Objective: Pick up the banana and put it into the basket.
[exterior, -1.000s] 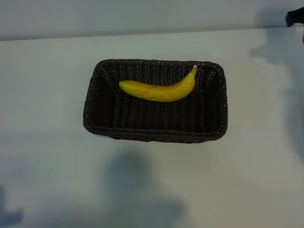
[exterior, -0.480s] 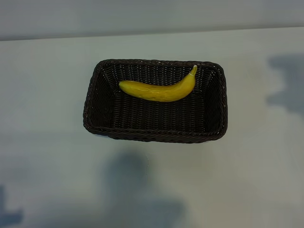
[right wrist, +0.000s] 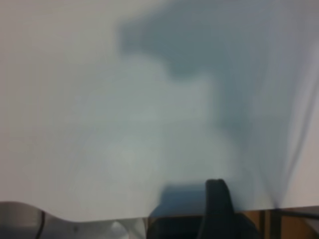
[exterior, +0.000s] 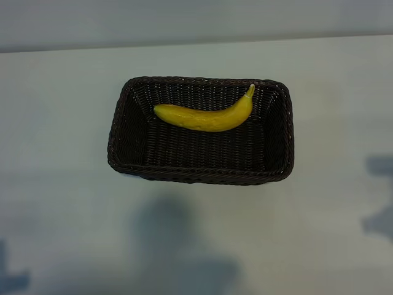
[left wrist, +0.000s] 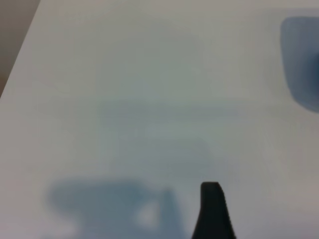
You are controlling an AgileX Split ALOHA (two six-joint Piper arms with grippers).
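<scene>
A yellow banana (exterior: 206,117) lies inside the dark brown wicker basket (exterior: 126,161), along its far side, with the stem tip toward the far right corner. Neither arm appears in the exterior view. In the left wrist view, my left gripper's one visible finger (left wrist: 212,214) hangs over bare white table with nothing beside it. In the right wrist view, my right gripper's one visible finger (right wrist: 218,209) sits at the table's edge, also with nothing against it. Both grippers stand open and empty, far from the basket.
The white table (exterior: 61,123) surrounds the basket on all sides. Arm shadows (exterior: 381,209) fall at the right edge and along the near side. A table edge (right wrist: 124,216) shows in the right wrist view.
The dark piece of the right arm at the exterior view's top right corner has left the view. Its shadow slid down the right side. Banana and basket stayed still.
</scene>
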